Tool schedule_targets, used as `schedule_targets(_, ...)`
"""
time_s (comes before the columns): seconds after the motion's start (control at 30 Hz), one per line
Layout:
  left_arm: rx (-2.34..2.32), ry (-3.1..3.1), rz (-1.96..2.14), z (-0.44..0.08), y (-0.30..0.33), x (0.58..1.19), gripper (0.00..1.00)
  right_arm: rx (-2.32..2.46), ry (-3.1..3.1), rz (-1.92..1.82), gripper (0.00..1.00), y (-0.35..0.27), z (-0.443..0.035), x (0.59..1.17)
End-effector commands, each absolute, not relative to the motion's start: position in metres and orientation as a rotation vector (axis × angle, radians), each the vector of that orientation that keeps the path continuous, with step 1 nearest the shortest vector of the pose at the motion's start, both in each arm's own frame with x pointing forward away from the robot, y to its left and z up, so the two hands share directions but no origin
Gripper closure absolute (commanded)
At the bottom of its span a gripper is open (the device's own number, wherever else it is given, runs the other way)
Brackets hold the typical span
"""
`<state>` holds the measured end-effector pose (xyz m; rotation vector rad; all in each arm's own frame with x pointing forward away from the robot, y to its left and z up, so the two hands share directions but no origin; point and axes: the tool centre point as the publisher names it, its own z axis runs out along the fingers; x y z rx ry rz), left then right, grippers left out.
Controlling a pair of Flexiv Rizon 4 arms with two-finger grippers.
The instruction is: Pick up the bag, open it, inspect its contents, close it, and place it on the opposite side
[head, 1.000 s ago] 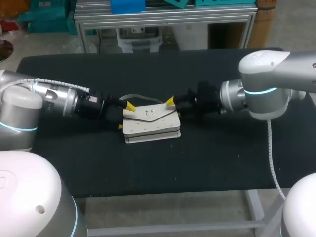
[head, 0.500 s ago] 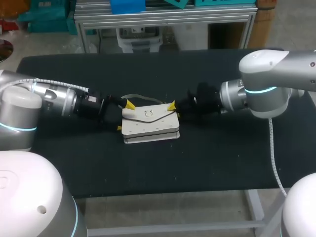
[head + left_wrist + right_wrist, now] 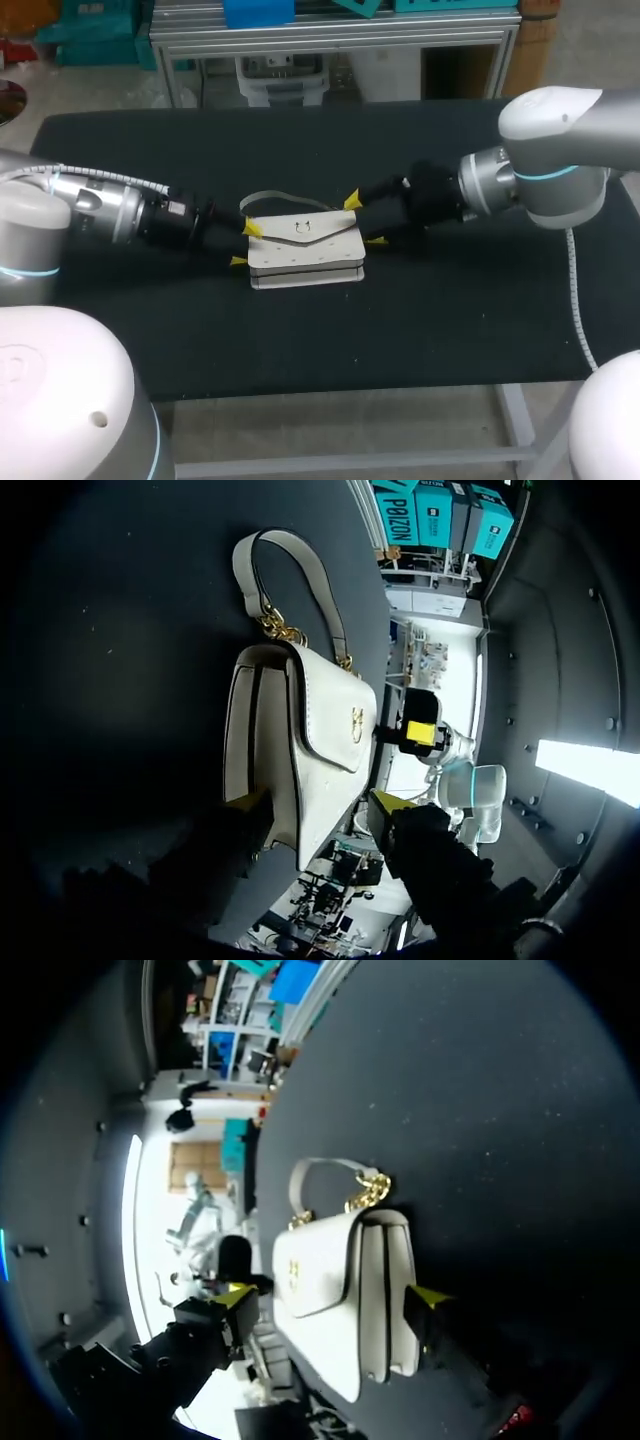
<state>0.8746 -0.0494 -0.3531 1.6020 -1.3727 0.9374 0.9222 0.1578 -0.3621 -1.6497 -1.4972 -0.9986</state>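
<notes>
Lying flat near the middle of the black table (image 3: 300, 340), front flap upward: one white bag (image 3: 305, 255), rectangular, with a pointed flap and a small ring clasp (image 3: 301, 226) at the flap's tip. Stacked layers show along its near edge.

Left claw (image 3: 244, 245): at the bag's left end, fingers spread, one yellow tip at the far left corner and the other just beside the near left corner. The left wrist view shows the bag's end standing between the two tips. Whether either tip touches the bag cannot be told. Claw open, gripping nothing.

Right claw (image 3: 364, 221): at the bag's right end, fingers likewise spread, one tip just beyond the far right corner and the other beside the right edge. The right wrist view shows the bag between the tips, with a gap on the flap side. Claw open, gripping nothing.

Left arm (image 3: 100, 210): comes in low over the table from the left, wrist pointing at the bag.

Right arm (image 3: 540, 170): comes in from the right, wrist angled down toward the bag.

Handle (image 3: 268, 193): a short pale strap, looping out from the bag's far edge and lying on the table beyond the left claw. Gold chain links (image 3: 368, 1192) join the strap to the bag's top.
</notes>
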Motion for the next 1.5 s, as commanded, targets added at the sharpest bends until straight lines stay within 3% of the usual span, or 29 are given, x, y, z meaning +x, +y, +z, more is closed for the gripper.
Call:
schedule_targets(0.03, 1.618, -1.390, 0.936, -0.350, -0.052, 0.866, 0.48, -1.690, -1.521, -0.982, 0.00, 0.145, -0.347, 0.912)
schedule_targets(0.1, 1.613, -1.398, 0.922, -0.351, -0.055, 0.865, 0.50, -1.702, -1.534, -0.976, 0.00, 0.139, -0.345, 0.910)
schedule_targets(0.17, 1.604, -1.415, 0.907, -0.353, -0.058, 0.862, 0.59, -1.711, -1.547, -0.962, 0.00, 0.131, -0.344, 0.910)
schedule_targets(0.27, 1.606, -1.445, 0.888, -0.354, -0.060, 0.860, 0.59, -1.729, -1.565, -0.940, 0.00, 0.124, -0.341, 0.909)
schedule_targets(0.33, 1.614, -1.458, 0.878, -0.356, -0.062, 0.859, 0.65, -1.745, -1.577, -0.934, 0.00, 0.119, -0.339, 0.908)
schedule_targets(0.47, 1.650, -1.483, 0.864, -0.361, -0.063, 0.859, 1.00, -1.741, -1.620, -0.900, 0.00, 0.111, -0.335, 0.908)
schedule_targets(0.73, 1.701, -1.527, 0.876, -0.361, -0.052, 0.869, 1.00, -1.734, -1.750, -0.849, 0.00, 0.083, -0.335, 0.908)
schedule_targets(1.5, 1.701, -1.527, 0.876, -0.361, -0.052, 0.869, 1.00, -1.732, -1.765, -0.841, 0.00, 0.082, -0.334, 0.912)
